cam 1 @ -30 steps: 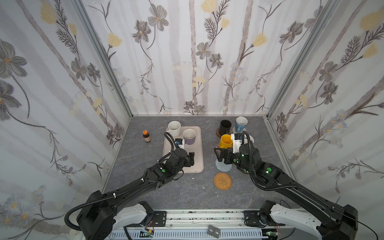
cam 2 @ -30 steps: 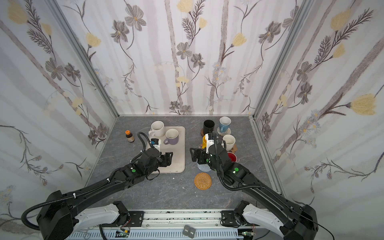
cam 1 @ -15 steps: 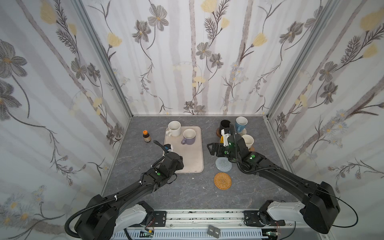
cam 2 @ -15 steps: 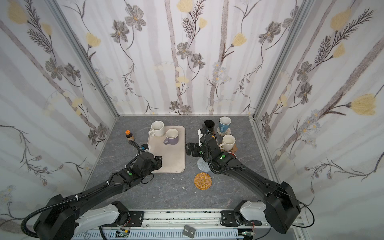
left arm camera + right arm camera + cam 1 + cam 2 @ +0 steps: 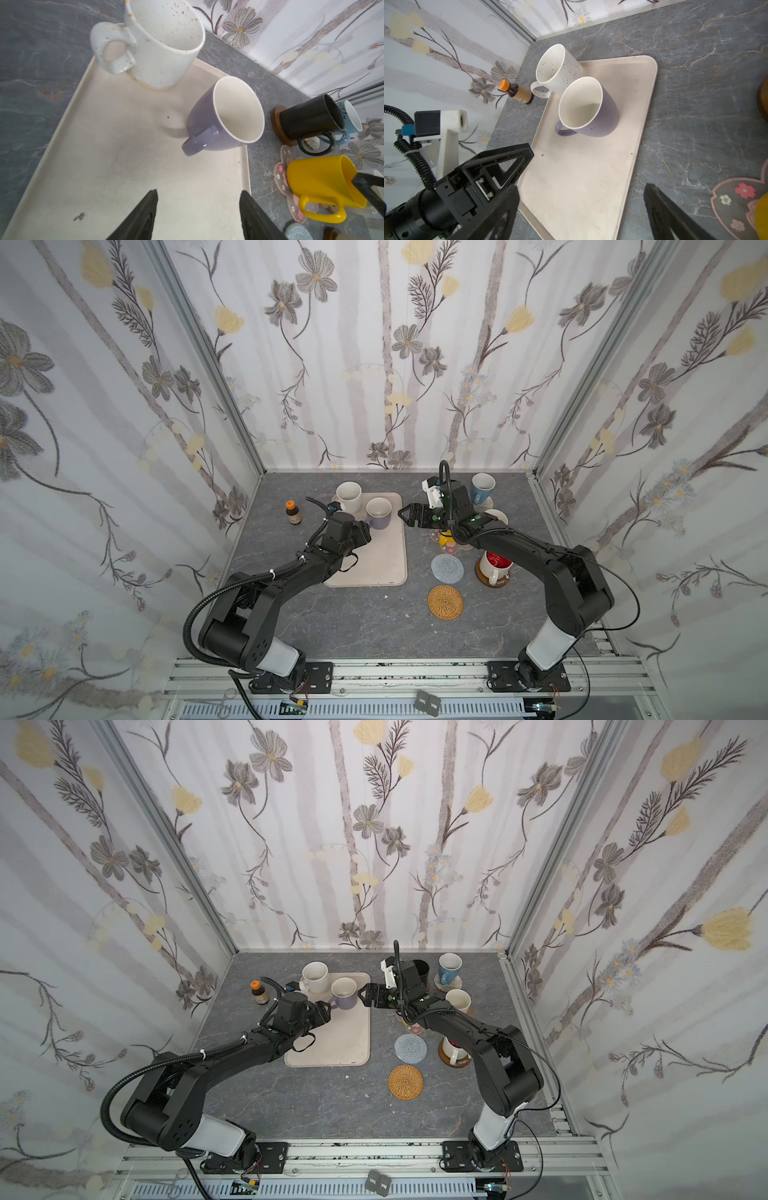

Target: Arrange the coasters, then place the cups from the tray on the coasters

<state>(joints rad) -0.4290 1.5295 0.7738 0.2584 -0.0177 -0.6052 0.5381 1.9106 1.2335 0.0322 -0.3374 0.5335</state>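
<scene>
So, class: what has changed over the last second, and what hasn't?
The right gripper left the yellow mug and swung toward the tray, open. The left gripper pulled back, then returned toward the unmoved lavender mug, open, holding nothing. The white mug, coasters and bottle stayed put.

We see the beige tray (image 5: 382, 560) left of the worktop's middle, with the speckled white mug (image 5: 348, 496) and the lavender mug (image 5: 378, 512) upright at its far end. Toward the worktop's right edge the black mug (image 5: 307, 118), light blue mug (image 5: 481, 487), yellow mug (image 5: 320, 182) and red-lined white mug (image 5: 494, 566) each stand on a coaster. The grey-blue crochet coaster (image 5: 446, 568) and the tan rattan coaster (image 5: 445, 601) lie bare beside the tray's front right corner, the rattan nearer the front edge.
</scene>
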